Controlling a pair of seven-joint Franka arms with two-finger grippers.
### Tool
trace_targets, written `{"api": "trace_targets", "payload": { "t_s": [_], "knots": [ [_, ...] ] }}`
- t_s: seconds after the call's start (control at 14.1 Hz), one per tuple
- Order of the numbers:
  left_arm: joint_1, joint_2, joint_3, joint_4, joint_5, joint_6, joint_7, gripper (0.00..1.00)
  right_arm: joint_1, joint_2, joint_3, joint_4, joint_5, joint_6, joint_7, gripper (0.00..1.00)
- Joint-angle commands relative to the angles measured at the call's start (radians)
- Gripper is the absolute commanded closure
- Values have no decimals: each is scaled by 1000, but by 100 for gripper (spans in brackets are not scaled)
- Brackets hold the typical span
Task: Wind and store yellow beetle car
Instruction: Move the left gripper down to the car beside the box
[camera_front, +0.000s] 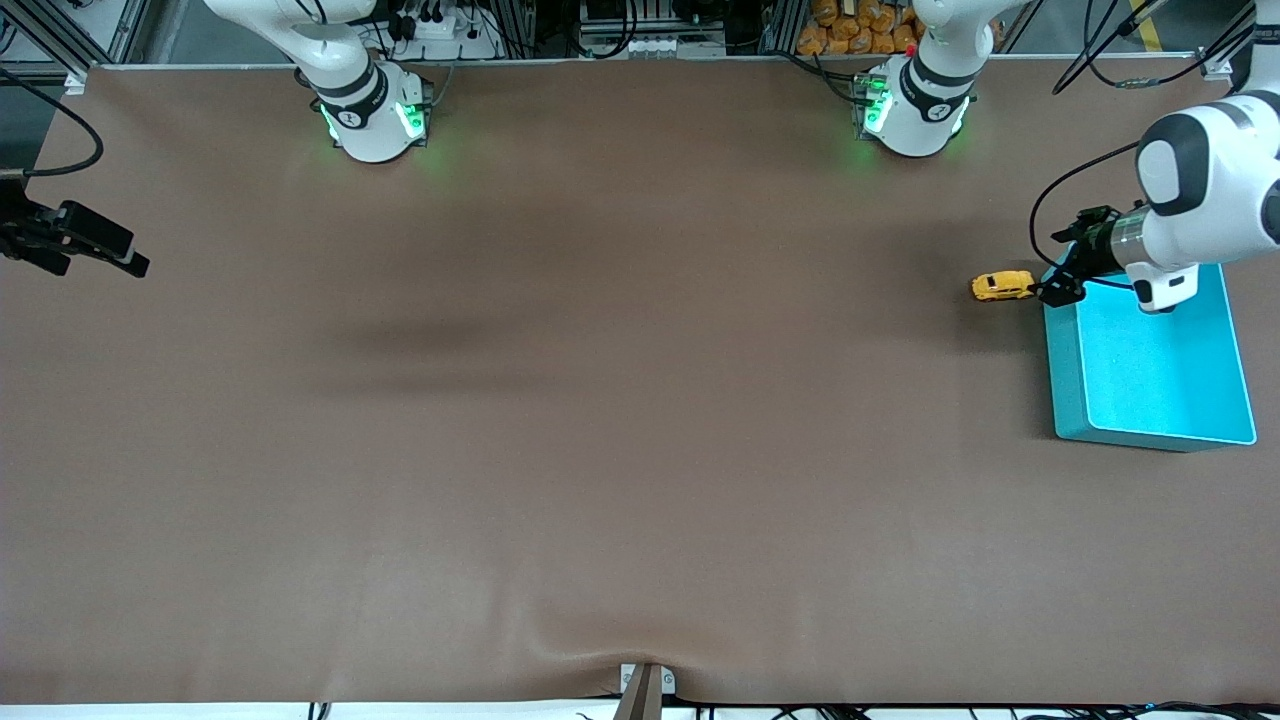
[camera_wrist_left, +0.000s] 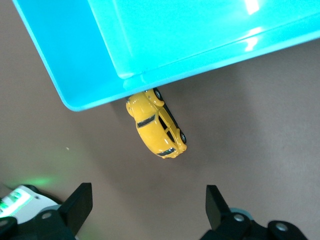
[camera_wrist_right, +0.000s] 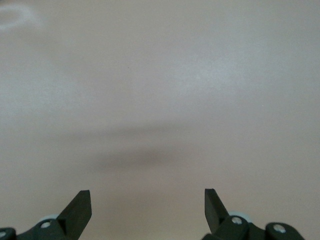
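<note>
Brown table (camera_front: 600, 450), matte covering, a slight ripple at the edge nearest the front camera. Two white Franka arms, bases lit green along the edge farthest from that camera. Teal bin (camera_front: 1150, 410), open-topped and rectangular, sits flat at the left arm's end of the table; nothing shows inside it. The left arm bends down above the corner of the bin that is farthest from the front camera. Left gripper (camera_front: 1060, 290) hangs over that corner, at the rim on the side facing the table's middle, pointing toward the car. In the left wrist view the left gripper (camera_wrist_left: 149, 210) has its fingers (camera_wrist_left: 80, 205) spread wide, holding nothing, with bare table between the tips. Right gripper (camera_front: 100, 245) waits over the right arm's end of the table, well apart from everything else. In the right wrist view the right gripper (camera_wrist_right: 148, 210) has its fingers (camera_wrist_right: 79, 207) spread wide as well, empty, plain table below and a faint shadow on it. Yellow beetle car (camera_front: 1003, 286) stands on its wheels on the table just beside the bin's outer wall, outside the bin. In the left wrist view the yellow beetle car (camera_wrist_left: 156, 125) has one end at the bin's rim, touching it or nearly so; dark windows and wheels visible.
</note>
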Motion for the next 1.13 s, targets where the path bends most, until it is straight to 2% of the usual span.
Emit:
{"api": "trace_targets", "payload": {
  "t_s": [0.0, 0.14, 0.43, 1.06],
  "knots": [
    [5, -20, -5, -70, -34, 76, -72, 0, -24, 13, 31, 36, -30, -8, -10, 0],
    [5, -16, -5, -103, -36, 126, -119, 0, -24, 12, 66, 38, -95, -2, 1, 0],
    [62, 8, -5, -168, -37, 256, -135, 0, -30, 10, 67, 38, -90, -2, 5, 0],
    [77, 140, -5, -190, -39, 455, -135, 0, -32, 10, 67, 31, -88, -14, 5, 0]
  ]
}}
